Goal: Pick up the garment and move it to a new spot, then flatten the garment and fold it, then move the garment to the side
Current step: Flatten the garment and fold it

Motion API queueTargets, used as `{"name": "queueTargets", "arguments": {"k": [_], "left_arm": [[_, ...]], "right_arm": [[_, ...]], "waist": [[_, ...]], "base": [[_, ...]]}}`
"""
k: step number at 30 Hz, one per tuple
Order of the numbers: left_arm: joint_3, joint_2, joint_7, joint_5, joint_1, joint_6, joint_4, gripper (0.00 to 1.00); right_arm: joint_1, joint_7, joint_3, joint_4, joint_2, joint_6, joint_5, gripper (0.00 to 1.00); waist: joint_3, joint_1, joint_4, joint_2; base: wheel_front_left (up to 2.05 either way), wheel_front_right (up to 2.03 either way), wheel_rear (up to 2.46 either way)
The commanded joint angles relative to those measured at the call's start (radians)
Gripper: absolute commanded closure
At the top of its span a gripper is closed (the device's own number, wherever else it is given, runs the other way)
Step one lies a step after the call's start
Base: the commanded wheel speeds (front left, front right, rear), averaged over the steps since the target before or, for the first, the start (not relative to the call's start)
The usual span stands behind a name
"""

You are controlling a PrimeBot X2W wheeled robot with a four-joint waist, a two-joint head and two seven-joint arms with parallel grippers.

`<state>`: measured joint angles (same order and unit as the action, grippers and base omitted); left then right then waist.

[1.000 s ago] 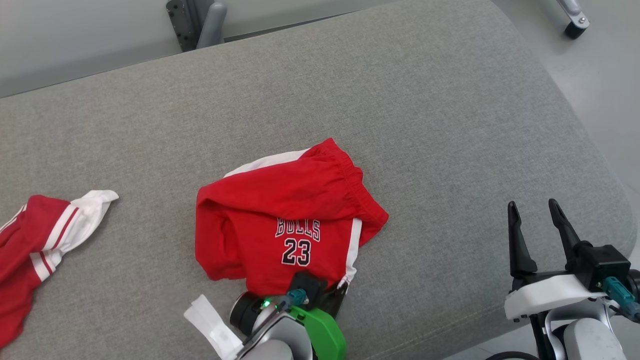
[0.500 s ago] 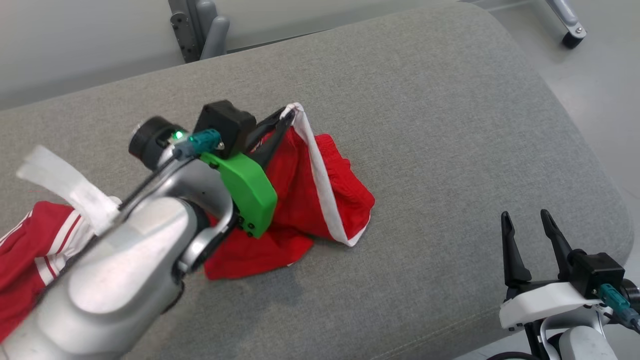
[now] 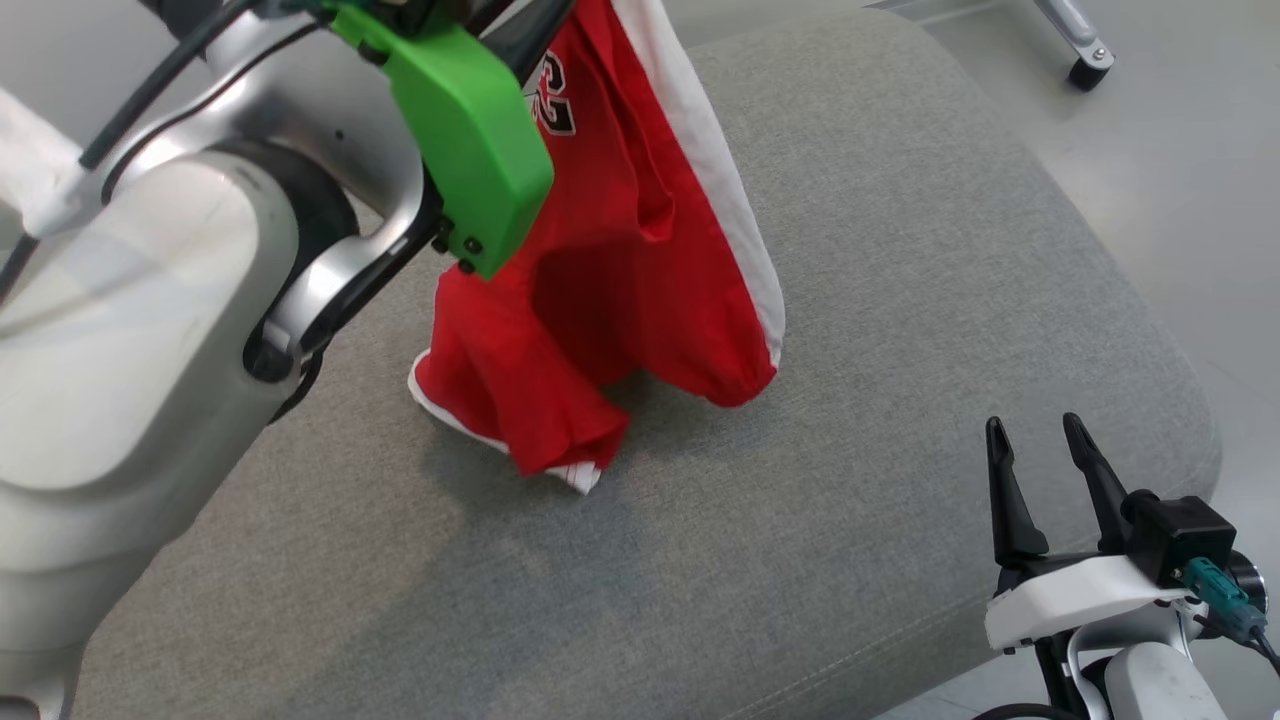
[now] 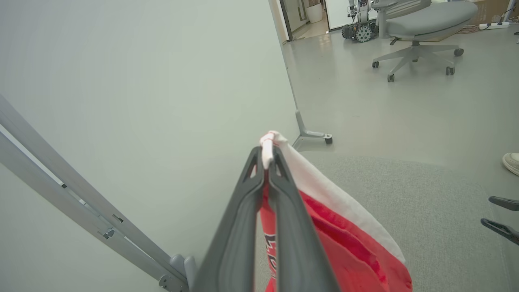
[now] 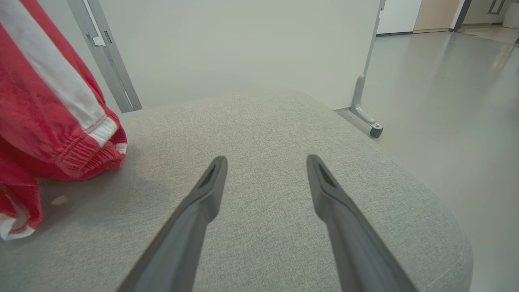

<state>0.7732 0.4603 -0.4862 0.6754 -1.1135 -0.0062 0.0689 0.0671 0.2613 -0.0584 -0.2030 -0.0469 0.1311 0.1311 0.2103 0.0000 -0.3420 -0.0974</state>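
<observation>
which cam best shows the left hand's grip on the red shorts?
Left wrist view: the left hand pinches the white trim of the red shorts between shut fingers. Head view shows the shorts hanging, grip cropped at top. Right wrist view catches their dangling lower part.

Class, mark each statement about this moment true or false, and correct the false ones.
1. The left gripper has its jaws shut on the red shorts. True.
2. The right gripper grips the shorts' other edge. False: its jaws stand open and hold nothing, apart from the shorts.
3. The shorts lie spread flat on the grey cushion. False: they hang bunched from the left gripper above the cushion.
4. A white stripe runs down the side of the shorts. True.
</observation>
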Motion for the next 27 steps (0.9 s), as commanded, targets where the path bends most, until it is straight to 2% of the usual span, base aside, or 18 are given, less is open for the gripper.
{"name": "queueTargets", "arguments": {"k": [1,4,8,12,16,20,23,27], "left_arm": [[-0.001,-0.012,-0.001,-0.012,-0.028,-0.004,-0.012,1.0],[-0.006,-0.049,0.043,-0.048,-0.085,0.001,-0.074,1.0],[-0.027,-0.095,0.164,-0.097,-0.141,0.009,-0.17,1.0],[-0.051,-0.111,0.293,-0.103,-0.125,-0.003,-0.247,1.0],[-0.04,-0.073,0.355,-0.088,-0.02,-0.018,-0.281,1.0],[0.001,-0.009,0.363,-0.063,0.171,-0.018,-0.228,1.0],[0.027,0.051,0.353,-0.017,0.353,0.006,-0.139,1.0],[0.051,0.122,0.361,0.047,0.595,0.065,-0.013,1.0]], "right_arm": [[0.007,0.002,-0.002,-0.002,-0.003,-0.001,0.012,0.0],[0.017,0.002,-0.003,-0.003,-0.003,-0.001,0.015,0.0],[0.017,0.002,-0.007,-0.003,-0.003,-0.001,0.024,0.0],[0.009,0.002,-0.011,-0.004,-0.003,-0.001,0.027,0.0],[-0.007,0.002,-0.02,-0.008,-0.003,-0.001,0.029,0.0],[-0.021,0.002,-0.031,-0.01,-0.003,-0.001,0.02,0.0],[-0.024,0.002,-0.041,-0.013,-0.002,-0.001,0.012,0.0],[-0.026,0.002,-0.05,-0.018,-0.002,-0.001,-0.003,0.0]], "waist": [[-0.005,0.0,-0.009,-0.0001],[-0.006,0.0,-0.023,-0.0001],[-0.004,0.0,-0.037,-0.0001],[-0.005,0.0,-0.045,-0.0001],[-0.006,0.0,-0.04,-0.0001],[-0.006,0.0,-0.023,-0.0001],[-0.005,0.0,-0.005,-0.0001],[-0.007,0.0,0.034,-0.0001]], "base": [[0.0,0.0,0.0],[0.0,0.0,0.0],[0.0,0.0,0.0],[0.0,0.0,0.0],[0.0,0.0,0.0],[0.0,0.0,0.0],[0.0,0.0,0.0],[0.0,0.0,0.0]]}}
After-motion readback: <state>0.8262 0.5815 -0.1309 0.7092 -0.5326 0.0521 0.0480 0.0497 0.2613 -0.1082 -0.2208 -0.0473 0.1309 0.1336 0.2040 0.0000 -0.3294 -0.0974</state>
